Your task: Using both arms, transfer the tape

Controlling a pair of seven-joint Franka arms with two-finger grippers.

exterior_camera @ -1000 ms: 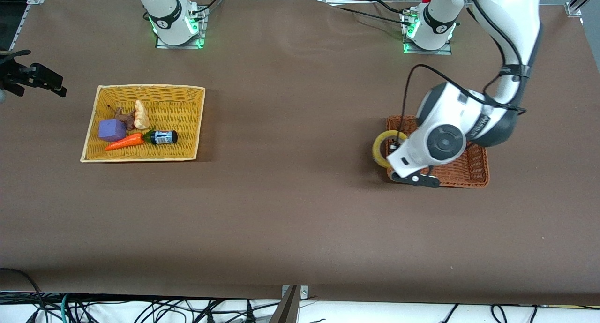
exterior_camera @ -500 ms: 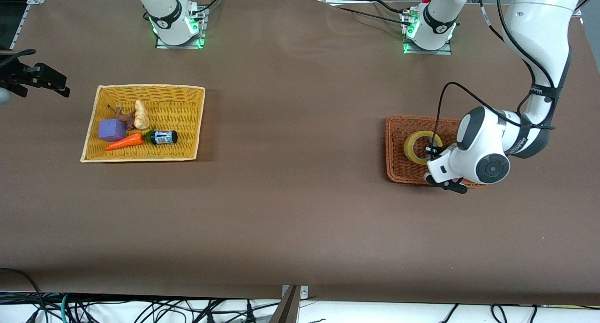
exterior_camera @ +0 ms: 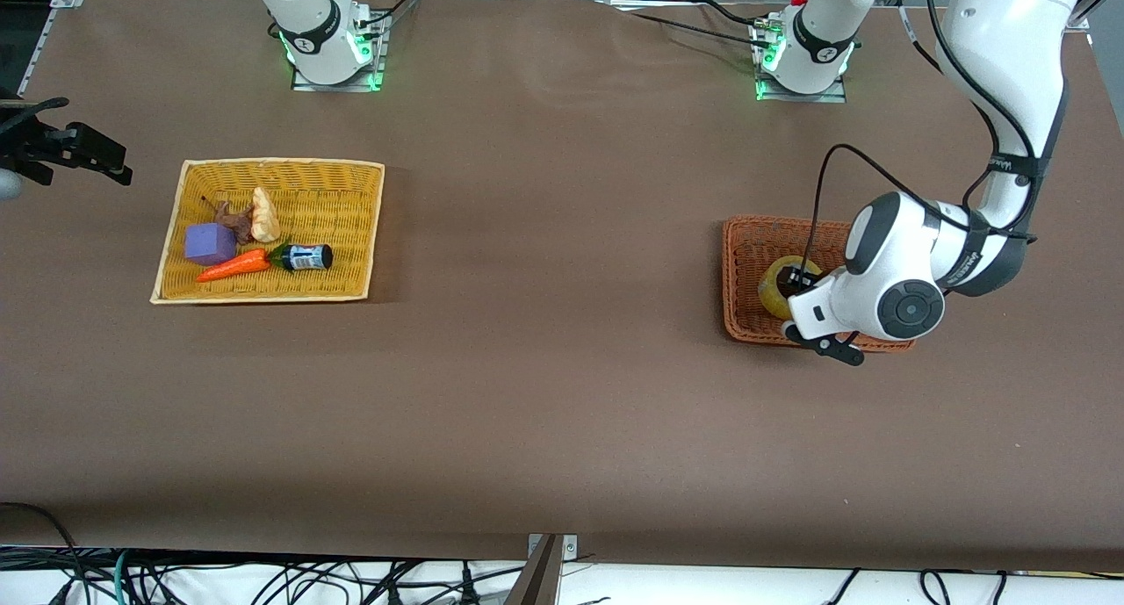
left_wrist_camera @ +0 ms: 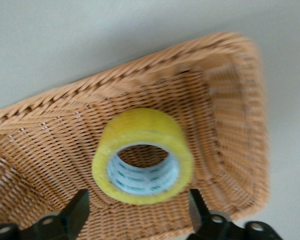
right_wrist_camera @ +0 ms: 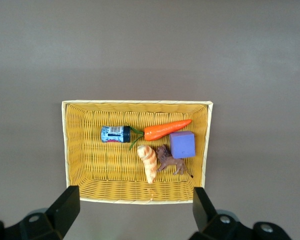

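Yellow wicker basket (exterior_camera: 369, 227) toward right arm's end of table holds purple cube (exterior_camera: 209, 242), carrot (exterior_camera: 232, 265), small labelled bottle (exterior_camera: 306, 256), bread-like piece (exterior_camera: 264, 216), brown animal figure (exterior_camera: 231, 218). Orange-brown wicker tray (exterior_camera: 746, 236) toward left arm's end.

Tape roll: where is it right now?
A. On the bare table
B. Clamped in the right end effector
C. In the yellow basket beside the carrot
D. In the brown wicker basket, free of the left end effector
D: the tape lies in the brown wicker basket, with the left end effector open and its fingers clear of the roll.
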